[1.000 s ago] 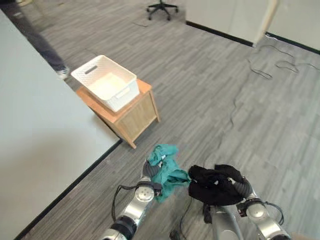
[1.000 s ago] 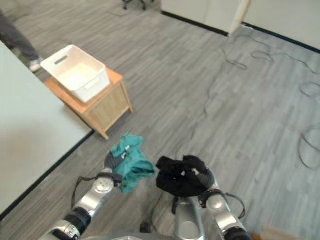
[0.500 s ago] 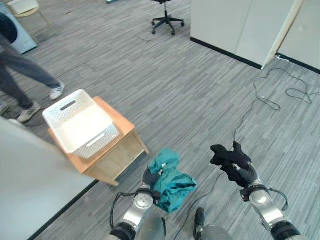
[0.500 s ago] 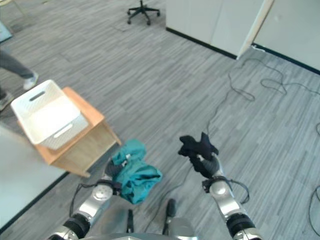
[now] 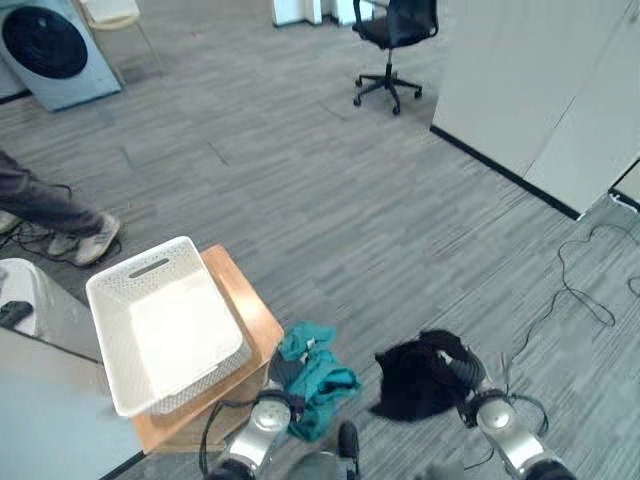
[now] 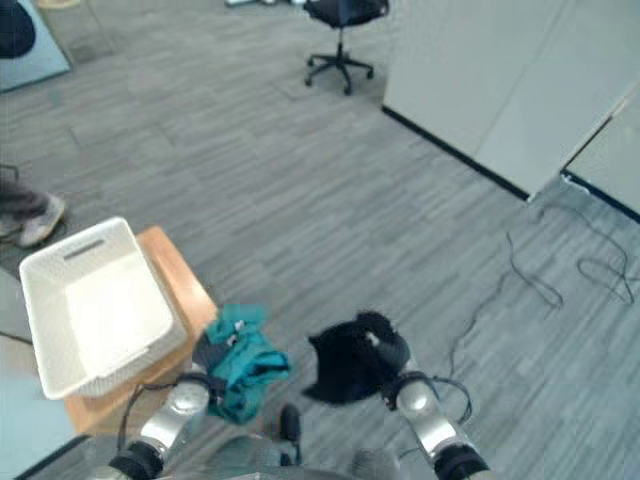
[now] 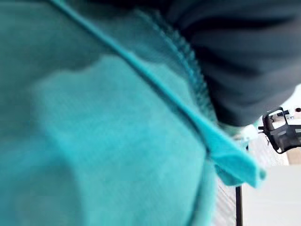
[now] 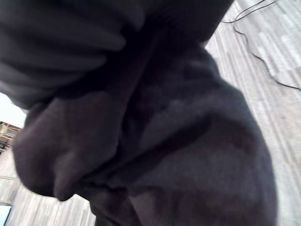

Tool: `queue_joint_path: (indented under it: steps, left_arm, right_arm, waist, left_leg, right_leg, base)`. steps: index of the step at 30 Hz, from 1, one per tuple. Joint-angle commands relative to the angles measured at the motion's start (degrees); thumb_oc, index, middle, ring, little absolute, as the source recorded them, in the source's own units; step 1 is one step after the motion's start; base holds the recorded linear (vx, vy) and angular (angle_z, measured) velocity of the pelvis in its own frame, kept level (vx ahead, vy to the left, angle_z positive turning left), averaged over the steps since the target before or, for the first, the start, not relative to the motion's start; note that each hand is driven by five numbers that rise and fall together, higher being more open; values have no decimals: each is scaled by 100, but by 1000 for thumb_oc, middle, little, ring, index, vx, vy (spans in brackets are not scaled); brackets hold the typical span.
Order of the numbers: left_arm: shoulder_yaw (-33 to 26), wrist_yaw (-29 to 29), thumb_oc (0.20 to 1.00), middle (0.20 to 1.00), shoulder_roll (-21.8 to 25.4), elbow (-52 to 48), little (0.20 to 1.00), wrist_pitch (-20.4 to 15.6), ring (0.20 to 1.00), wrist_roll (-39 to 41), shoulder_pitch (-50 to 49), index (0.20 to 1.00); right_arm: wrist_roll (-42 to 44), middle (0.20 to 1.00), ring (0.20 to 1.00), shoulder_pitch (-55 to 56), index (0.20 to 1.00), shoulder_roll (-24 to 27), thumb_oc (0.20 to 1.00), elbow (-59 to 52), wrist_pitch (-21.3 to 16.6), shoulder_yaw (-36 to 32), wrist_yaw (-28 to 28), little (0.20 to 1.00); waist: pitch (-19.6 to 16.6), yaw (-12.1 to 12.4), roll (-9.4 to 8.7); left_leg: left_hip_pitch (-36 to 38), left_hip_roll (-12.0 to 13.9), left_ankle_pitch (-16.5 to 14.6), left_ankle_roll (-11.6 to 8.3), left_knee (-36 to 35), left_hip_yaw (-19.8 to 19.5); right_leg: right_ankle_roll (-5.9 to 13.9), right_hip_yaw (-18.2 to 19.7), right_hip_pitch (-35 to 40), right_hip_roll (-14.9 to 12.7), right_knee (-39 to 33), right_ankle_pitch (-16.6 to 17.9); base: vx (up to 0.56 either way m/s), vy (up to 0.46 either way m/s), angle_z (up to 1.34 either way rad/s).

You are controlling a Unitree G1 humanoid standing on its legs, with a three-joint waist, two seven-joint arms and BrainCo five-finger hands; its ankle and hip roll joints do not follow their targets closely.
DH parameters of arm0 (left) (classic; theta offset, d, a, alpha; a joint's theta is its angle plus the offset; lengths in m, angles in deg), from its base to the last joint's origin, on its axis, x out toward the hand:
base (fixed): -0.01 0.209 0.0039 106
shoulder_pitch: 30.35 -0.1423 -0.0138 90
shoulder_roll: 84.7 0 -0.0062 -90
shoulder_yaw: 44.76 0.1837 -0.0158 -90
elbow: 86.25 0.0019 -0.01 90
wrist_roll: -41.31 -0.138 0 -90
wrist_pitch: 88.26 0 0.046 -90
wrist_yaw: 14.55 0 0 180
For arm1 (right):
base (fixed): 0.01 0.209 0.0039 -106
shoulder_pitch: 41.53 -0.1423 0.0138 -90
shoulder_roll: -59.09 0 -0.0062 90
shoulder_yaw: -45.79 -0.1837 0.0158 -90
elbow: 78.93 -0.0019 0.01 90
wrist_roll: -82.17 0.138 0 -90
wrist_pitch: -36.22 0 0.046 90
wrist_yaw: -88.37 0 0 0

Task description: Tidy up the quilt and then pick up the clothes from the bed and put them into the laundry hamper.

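- Left hand [image 5: 283, 372]: low in the scene, left of centre, just right of the wooden stand; bunched up in the teal garment. Its fingers are buried in the cloth, so whether they clench it cannot be told.
- Teal garment [image 5: 318, 375]: a crumpled bundle draped over the left hand, hanging above the floor; its hemmed edge shows up close in the left wrist view [image 7: 117, 141].
- Right hand [image 5: 463, 371]: low in the scene, right of centre, dark ribbed cover visible at the right edge of the black garment; fingers hidden in the fabric (grasp cannot be told).
- Black garment [image 5: 418, 375]: a dark crumpled mass heaped over the right hand, just right of the teal garment with a narrow gap of floor between them; seen close in the right wrist view [image 8: 178, 150].
- Laundry hamper [image 5: 200, 265]: white perforated tub with a slot handle at its far end, standing on the wooden stand at left; nothing lies inside.
- Wooden stand [image 5: 240, 300]: low, light-brown top, carrying the hamper.
- Floor [image 5: 330, 210]: grey striped carpet.
- Office chair [image 5: 392, 40]: black, on castors, far side.
- Washing machine [image 5: 55, 50]: far left corner, round dark door.
- Person [image 5: 60, 215]: leg and pale shoe, at the left edge.
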Motion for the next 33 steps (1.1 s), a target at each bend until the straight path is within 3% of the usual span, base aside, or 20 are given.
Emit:
queue_joint_path:
  steps: [1,3,4,7,12,13,14,15,16,17,18,19,20,23,24,25,28,29,31,33]
  left_arm:
    - [152,21,200,200,-169,-353,200,-342,200,-206,-28,200]
    - [197,63,200,200,-179,-298,200,-338,200,-325,-49,200]
    - [197,63,200,200,-179,-297,200,-339,200,-325,-49,200]
    - [103,91,200,200,-162,-226,200,-388,200,-404,-129,200]
    - [-17,160,200,200,-43,-174,200,-463,200,-238,-261,200]
    - [-69,187,200,200,-29,-150,200,-519,200,-126,-360,200]
    - [-73,188,200,200,-29,-153,200,-518,200,-126,-359,200]
    - [-88,269,200,200,-15,-286,200,-521,200,30,-495,200]
    - [-65,295,200,200,-11,-418,200,-497,200,101,-522,200]
    - [-67,295,200,200,-8,-421,200,-494,200,101,-520,200]
    - [-253,620,200,200,287,-587,200,-430,200,91,-512,200]
    - [-253,621,200,200,278,-588,200,-426,200,92,-503,200]
    - [-329,529,200,200,261,-746,200,-441,200,64,-503,200]
    - [-448,563,200,200,191,-684,200,-403,200,55,-675,200]
    - [-513,608,200,200,179,-704,200,-363,200,43,-780,200]
    - [-556,646,200,200,194,-751,200,-342,200,41,-833,200]
    - [-642,699,200,200,239,-872,200,-336,200,130,-957,200]
    - [-727,686,200,200,258,-815,200,-306,200,206,-1075,200]
    - [-823,689,200,200,314,-821,200,-265,200,192,-1156,200]
    - [-842,688,200,200,356,-822,200,-239,200,134,-1197,200]
  right_arm:
    - [-11,200,200,-243,200,167,200,-357,-311,-312,-13,200]
    - [12,200,200,-153,200,139,200,-411,-307,-363,-17,200]
    - [12,200,200,-153,200,138,200,-412,-306,-363,-17,200]
    - [-45,200,200,29,200,146,200,-558,-275,-456,8,200]
    - [-161,200,200,-98,200,138,200,-495,-311,-373,100,200]
    - [-169,200,200,-220,200,203,200,-367,-339,-219,204,200]
    - [-168,200,200,-229,200,203,200,-359,-346,-216,203,200]
    - [-172,200,200,-368,200,272,200,-426,-415,15,295,200]
    - [-166,200,200,-408,200,317,200,-562,-447,102,270,200]
    - [-166,200,200,-412,200,314,200,-561,-447,102,270,200]
    - [757,200,200,-804,200,1692,200,107,-413,-557,1062,200]
    - [768,200,200,-816,200,1707,200,117,-420,-559,1074,200]
    - [282,200,200,-558,200,882,200,-735,-523,-112,545,200]
    - [40,200,200,-577,200,490,200,-894,-538,27,482,200]
    - [-81,200,200,-652,200,430,200,-1153,-560,22,426,200]
    - [-95,200,200,-672,200,417,200,-1282,-552,-22,401,200]
    - [-165,200,200,-725,200,427,200,-1547,-506,-11,420,200]
    - [-229,200,200,-703,200,309,200,-1616,-480,10,446,200]
    - [-250,200,200,-653,200,228,200,-1754,-460,-88,472,200]
    - [-271,200,200,-633,200,203,200,-1767,-441,-71,480,200]
  waist:
    - [50,-15,167]
    - [14,-111,148]
    - [12,-113,151]
    - [-63,-127,160]
    - [-227,40,-105]
    - [-336,158,-109]
    - [-337,139,-124]
    - [-272,262,-155]
    - [-153,338,-184]
    - [-168,320,-199]
    - [-58,452,-433]
    - [-61,444,-428]
    - [1,453,-493]
    - [-71,493,-458]
    - [-148,442,-445]
    - [-184,407,-460]
    - [-249,486,-509]
    - [-298,533,-530]
    - [-298,467,-533]
    - [-282,364,-540]
  left_leg:
    - [431,252,-466,-544,-40,205]
    - [597,233,-628,-598,-40,-48]
    - [593,237,-622,-598,-40,-50]
    - [940,399,-989,-747,-40,-671]
    - [1207,606,-1199,-943,-40,-1219]
    - [1231,888,-1053,-1098,33,-1361]
    - [1202,876,-1022,-1106,34,-1384]
    - [683,1036,-595,-1361,1051,-1368]
    - [234,1117,-358,-1423,1808,-1133]
    - [195,1098,-347,-1420,1821,-1152]
    - [-421,1315,-321,-1246,2568,-271]
    - [-443,1308,-313,-1243,2573,-280]
    - [-664,1318,-529,-1035,2316,646]
    - [-769,1132,-747,-952,1954,1349]
    - [-822,1230,-545,-945,1663,2545]
    - [-794,1303,-494,-908,1652,3080]
    - [-733,1337,-517,-772,1592,3520]
    - [-445,913,-621,-584,962,3165]
    - [-88,721,-725,-426,510,3031]
    - [93,536,-741,-314,270,2861]
  right_leg:
    - [193,-24,330,173,-2337,754]
    - [213,425,289,110,-3571,954]
    - [212,418,307,117,-3616,985]
    - [433,1097,-54,-548,-4789,1679]
    - [651,872,400,-746,-4895,1888]
    - [617,889,544,-563,-4866,1831]
    - [609,878,528,-579,-4868,1859]
    - [417,636,792,-447,-4859,1713]
    - [304,422,1028,-447,-4889,1600]
    - [307,408,1008,-465,-4892,1610]
    - [170,-120,1388,-437,-4895,1290]
    - [170,-128,1375,-443,-4895,1295]
    - [97,-418,1555,-372,-4895,1106]
    - [79,-694,1797,-210,-4895,845]
    - [24,-1156,1946,-22,-4840,707]
    - [-10,-1389,1995,47,-4762,640]
    - [-54,-1796,2095,139,-4474,560]
    - [139,-1987,2006,28,-3763,616]
    - [618,-2110,1700,-286,-2604,1111]
    - [772,-1988,1507,-563,-1901,1418]
  base:
    - [465,-127,90]
    - [431,-147,60]
    - [352,-153,60]
    - [669,-329,97]
    - [386,-298,146]
    - [396,-412,95]
    - [367,-493,94]
    - [174,-355,59]
    - [186,-348,64]
    - [131,-409,105]
    - [76,-294,126]
    - [196,-453,152]
    - [166,-209,112]
    - [202,-142,109]
    - [277,-175,77]
    - [144,-136,86]
    - [165,-17,188]
    - [329,149,122]
    - [258,172,108]
    - [168,82,131]
